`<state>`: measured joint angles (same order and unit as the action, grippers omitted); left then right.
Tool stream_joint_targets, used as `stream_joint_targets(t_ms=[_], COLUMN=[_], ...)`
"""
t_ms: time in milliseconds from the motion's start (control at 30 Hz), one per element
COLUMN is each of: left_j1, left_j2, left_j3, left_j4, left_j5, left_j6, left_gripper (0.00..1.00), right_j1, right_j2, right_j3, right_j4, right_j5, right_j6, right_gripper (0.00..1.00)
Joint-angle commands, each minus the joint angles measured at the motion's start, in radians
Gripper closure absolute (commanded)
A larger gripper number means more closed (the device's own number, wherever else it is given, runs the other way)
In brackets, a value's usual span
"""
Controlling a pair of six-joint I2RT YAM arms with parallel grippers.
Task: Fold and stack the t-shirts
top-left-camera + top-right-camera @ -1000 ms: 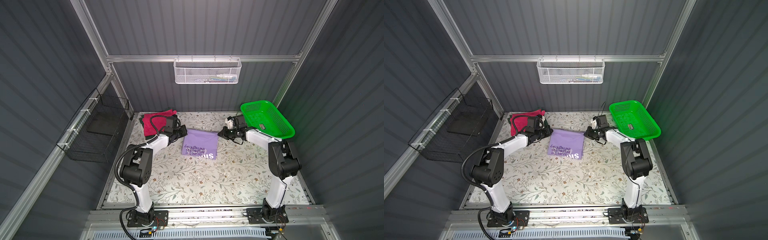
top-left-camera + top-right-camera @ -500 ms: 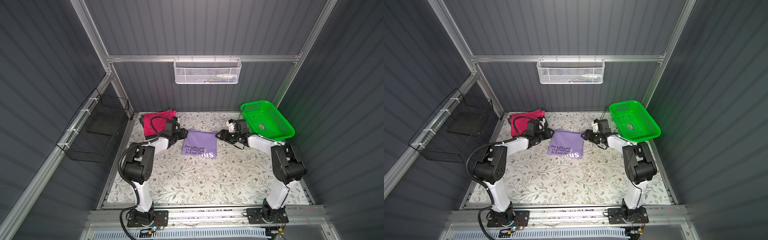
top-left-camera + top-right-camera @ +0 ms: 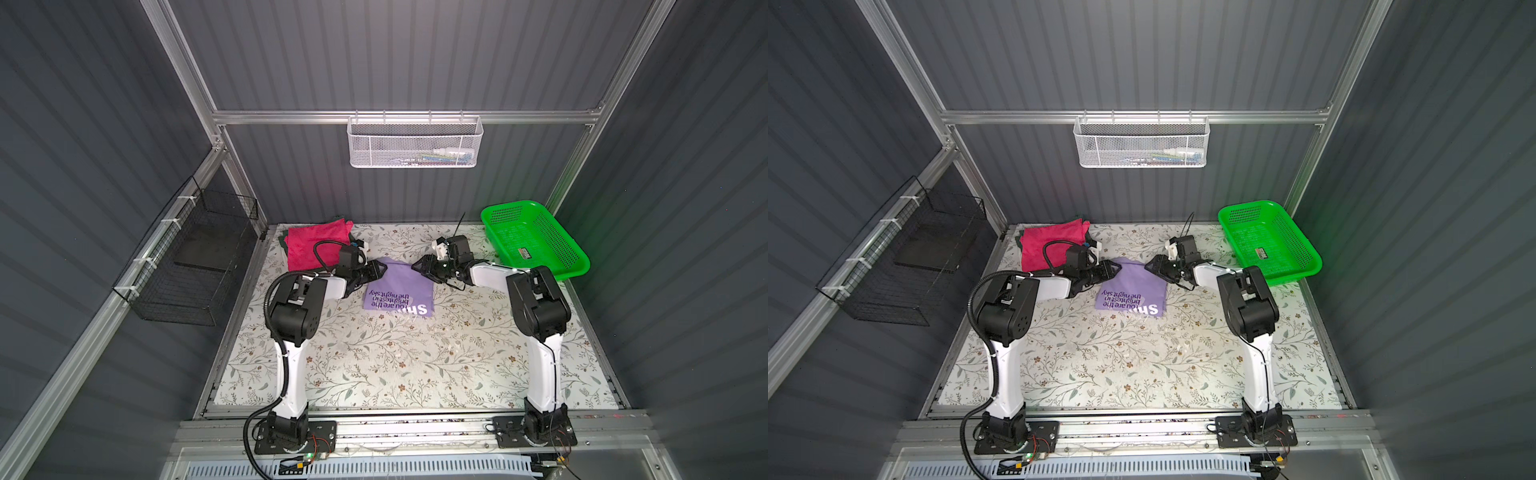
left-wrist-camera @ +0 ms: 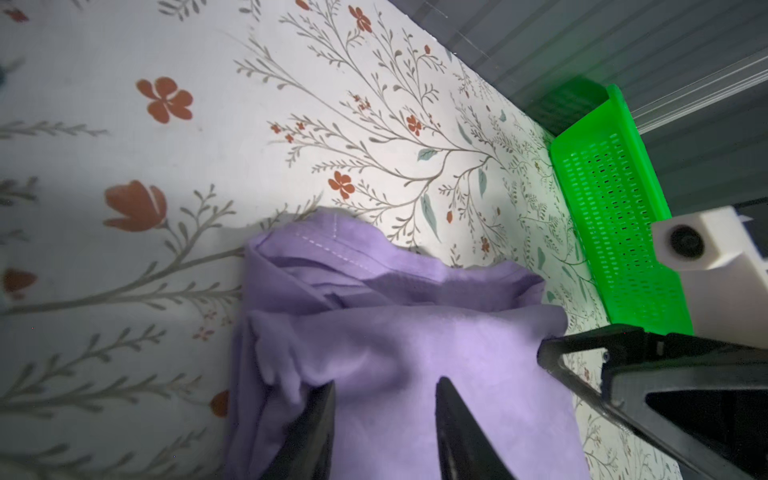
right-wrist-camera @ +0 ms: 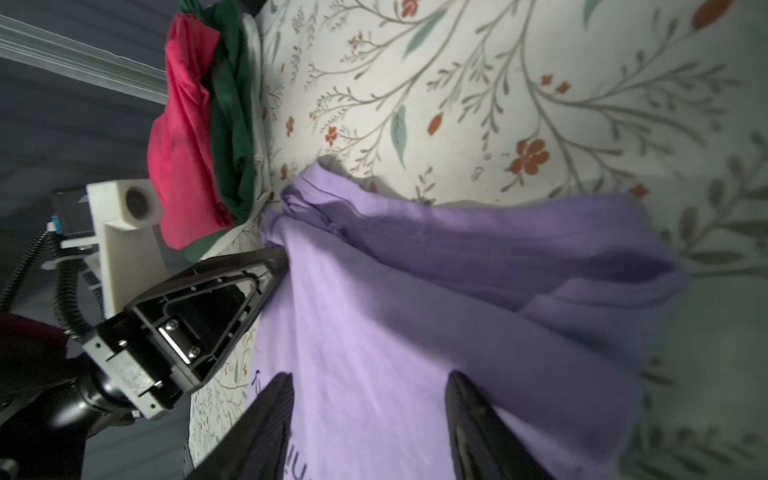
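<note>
While I lean over the far end of the folded shirt, my left tool (image 4: 384,386): jaws parted a moderate way, nothing pinched; purple cloth shows through the gap.
My right tool (image 5: 369,378): jaws parted somewhat wider, gripping nothing, poised over the same cloth.
Tools together: in both top views they point at each other from the shirt's two far corners; I cannot tell whether either tip touches the fabric.
Lavender tee (image 3: 399,293): folded into a rectangle, lying on the far middle of the surface (image 3: 395,357), lettering face up, far edge bunched in loose layers between my tools.
Magenta tee (image 3: 316,245): at the far left corner, just behind my left wrist.
Dark green tee (image 5: 230,124): under the magenta one, its edge sticking out along the side.
Green basket (image 3: 528,237): far right corner, behind my right arm, well apart from the shirts.
</note>
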<state>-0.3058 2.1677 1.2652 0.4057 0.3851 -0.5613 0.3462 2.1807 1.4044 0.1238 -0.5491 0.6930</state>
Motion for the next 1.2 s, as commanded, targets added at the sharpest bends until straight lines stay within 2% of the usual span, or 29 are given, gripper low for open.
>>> stream_joint_targets(t_ms=[0, 67, 267, 400, 600, 733, 833, 1000, 1167], left_j1=[0.005, 0.005, 0.005, 0.005, 0.002, -0.009, -0.027, -0.050, -0.091], left_j2=[0.025, 0.038, 0.036, -0.024, -0.234, -0.409, -0.484, -0.470, -0.406], left_j3=[0.048, 0.047, 0.000, -0.061, -0.207, -0.323, -0.404, -0.455, -0.452], left_j4=[0.009, 0.014, 0.051, 0.080, 0.001, -0.142, -0.178, -0.155, -0.080], left_j5=[-0.048, -0.105, -0.177, -0.165, -0.087, -0.089, -0.064, 0.036, 0.072], left_j6=[0.003, 0.000, -0.022, -0.014, 0.021, 0.009, 0.001, -0.005, -0.020], left_gripper=[0.59, 0.59, 0.59, 0.59, 0.59, 0.59, 0.59, 0.60, 0.61], right_j1=[-0.010, -0.019, -0.051, -0.061, -0.057, -0.027, 0.021, 0.088, 0.135], right_j2=[0.034, 0.054, 0.069, 0.030, -0.165, -0.286, -0.336, -0.320, -0.282], right_j3=[0.027, 0.046, 0.056, 0.038, -0.138, -0.243, -0.318, -0.395, -0.414], right_j4=[0.033, 0.017, -0.038, -0.071, -0.017, -0.002, 0.042, 0.201, 0.253], right_j5=[0.033, 0.043, 0.084, 0.103, 0.181, 0.161, 0.119, 0.008, -0.015], right_j6=[0.045, 0.052, 0.057, 0.003, -0.033, -0.019, 0.014, 0.136, 0.195], right_gripper=[0.39, 0.39, 0.38, 0.38, 0.35, 0.35, 0.35, 0.36, 0.37])
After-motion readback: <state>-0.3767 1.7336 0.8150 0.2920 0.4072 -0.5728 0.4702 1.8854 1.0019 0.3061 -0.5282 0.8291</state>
